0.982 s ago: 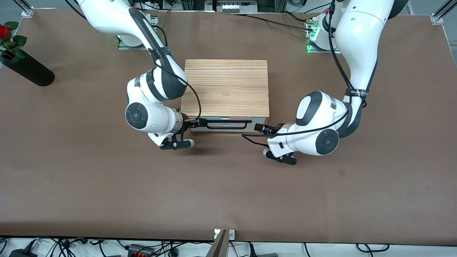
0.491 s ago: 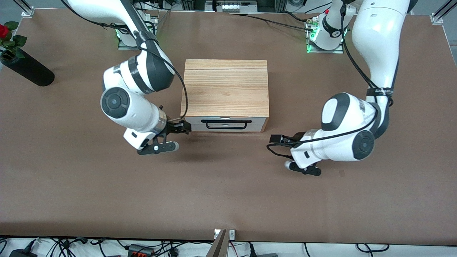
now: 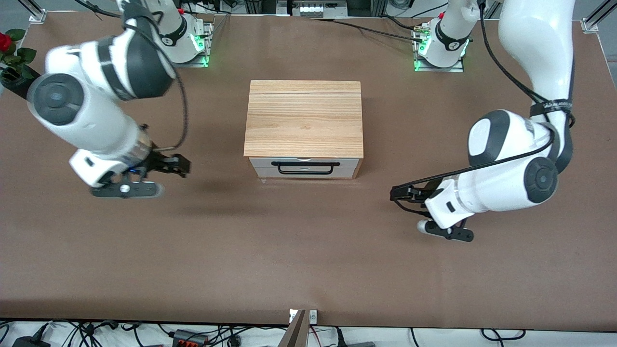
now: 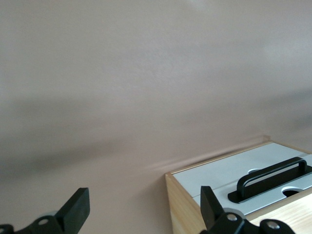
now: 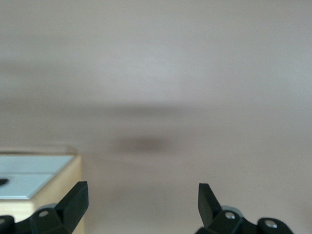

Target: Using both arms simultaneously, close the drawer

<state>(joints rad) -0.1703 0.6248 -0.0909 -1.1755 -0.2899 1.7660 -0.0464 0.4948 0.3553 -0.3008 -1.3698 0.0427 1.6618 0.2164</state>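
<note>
Step in hand: closing appears done. The drawer (image 3: 304,167) sits flush in the cabinet (image 3: 304,118), white front panel level with the wood edge, no gap visible in the front view.

Drawer position: mid-table, closer to the edge where the arm bases stand than to the front camera's edge; its front faces the front camera. Black handle (image 3: 304,167) untouched by either arm.

Left gripper (image 3: 402,193): over bare table (image 3: 308,250), well apart from the drawer, toward the left arm's end. Fingers (image 4: 78,207) spread wide, holding nothing. The left wrist view shows the drawer panel and handle off to one side, not between the fingers.

Right gripper (image 3: 178,165): over bare table toward the right arm's end, well apart from the cabinet. Fingers (image 5: 75,199) spread, empty. Only a corner of the cabinet shows in the right wrist view.

Next move (judgement): nothing further needed at the drawer; both arms could go to a rest pose clear of the cabinet. If the drawer were not fully seated, both would have to come to the panel together.

Containers: drawer shut, contents hidden. Black vase (image 3: 36,94) standing near the corner at the right arm's end, holding a red rose (image 3: 5,42).
</note>
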